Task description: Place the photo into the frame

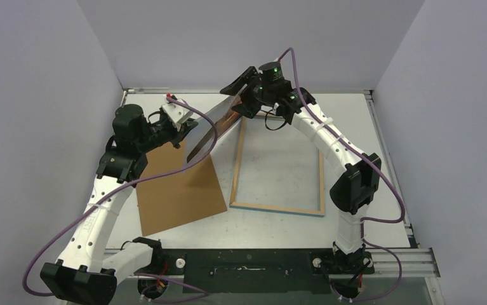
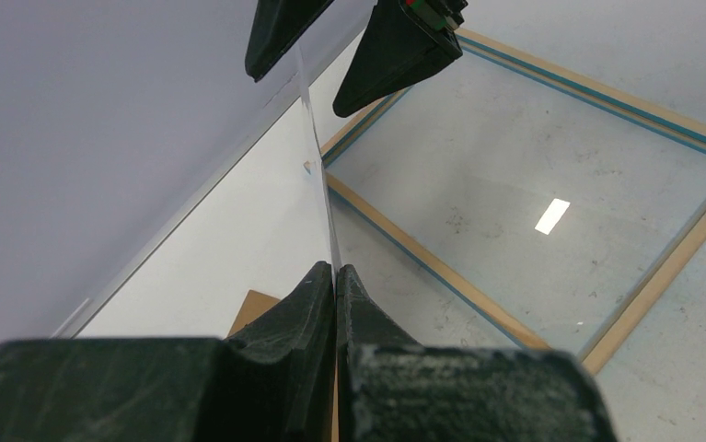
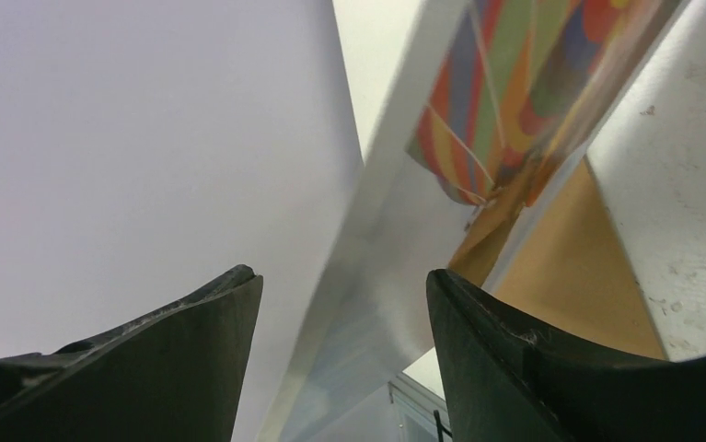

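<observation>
The photo [image 1: 212,130] hangs tilted in the air over the table's far left-centre, between the two grippers. My left gripper [image 1: 188,129] is shut on its near end; in the left wrist view the gripper [image 2: 335,269] pinches the sheet, which shows edge-on [image 2: 317,166]. My right gripper [image 1: 237,101] is open, its jaws standing on either side of the photo's far end. In the right wrist view the balloon print [image 3: 505,83] shows beyond the right-hand jaw. The frame [image 1: 234,184] lies flat at centre-right, also seen in the left wrist view [image 2: 441,267].
A plain brown backing board [image 1: 177,184] lies flat on the table left of the frame, under the left arm; it also shows in the right wrist view [image 3: 588,267]. Grey walls close in on the left, back and right.
</observation>
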Robot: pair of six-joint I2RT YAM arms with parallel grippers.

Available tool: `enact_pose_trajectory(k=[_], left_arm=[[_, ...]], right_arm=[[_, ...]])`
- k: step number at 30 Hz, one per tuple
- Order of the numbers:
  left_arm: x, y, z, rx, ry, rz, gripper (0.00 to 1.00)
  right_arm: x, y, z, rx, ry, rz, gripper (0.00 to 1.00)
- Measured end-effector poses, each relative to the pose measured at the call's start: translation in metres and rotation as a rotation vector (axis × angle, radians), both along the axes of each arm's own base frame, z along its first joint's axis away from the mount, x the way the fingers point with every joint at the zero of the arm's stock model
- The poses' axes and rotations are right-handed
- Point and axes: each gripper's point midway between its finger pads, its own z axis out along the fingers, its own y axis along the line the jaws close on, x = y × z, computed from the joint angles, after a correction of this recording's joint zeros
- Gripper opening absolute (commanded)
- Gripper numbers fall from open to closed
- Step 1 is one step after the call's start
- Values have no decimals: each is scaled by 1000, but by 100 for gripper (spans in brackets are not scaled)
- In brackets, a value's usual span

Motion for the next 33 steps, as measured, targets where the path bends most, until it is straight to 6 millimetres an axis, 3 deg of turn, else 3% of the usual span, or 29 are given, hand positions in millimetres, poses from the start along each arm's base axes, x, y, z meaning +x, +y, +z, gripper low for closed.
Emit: enact_pose_trajectory(k=[5,8,12,17,21,24,25,26,28,30,33], left_arm=[[0,-1,0,13,-14,-2,0],[1,-1,0,19,-17,-1,0],[0,-1,0,23,-21,-5,0],[0,-3,0,32,-31,-15,0],[-2,-5,0,34,-34,-23,0],[-2,-6,0,34,-34,-25,20],[-2,-7,0,31,-30,-26,28],[-3,-7,0,29,-29,-27,44],[-3,-8,1,21,-24,-29,64],[-4,-9,3,-2,-12,-27,75],[-6,-12,8,-48,-9,-25,83]], right_arm=[[-8,-5,-14,-53,46,11,54],[-11,-7,-18,-71,57,18,41],[-14,-10,-24,-92,74,26,34],[-18,-11,-23,-103,86,31,28],[-16,-10,-22,-105,88,33,15],[-16,-10,-22,-110,90,35,1],[-15,-10,-21,-110,89,36,0],[-15,-10,-22,-111,90,36,0],[-15,-10,-23,-116,95,37,0],[-13,-10,-23,-121,94,38,0],[-8,-10,-23,-124,85,41,0]])
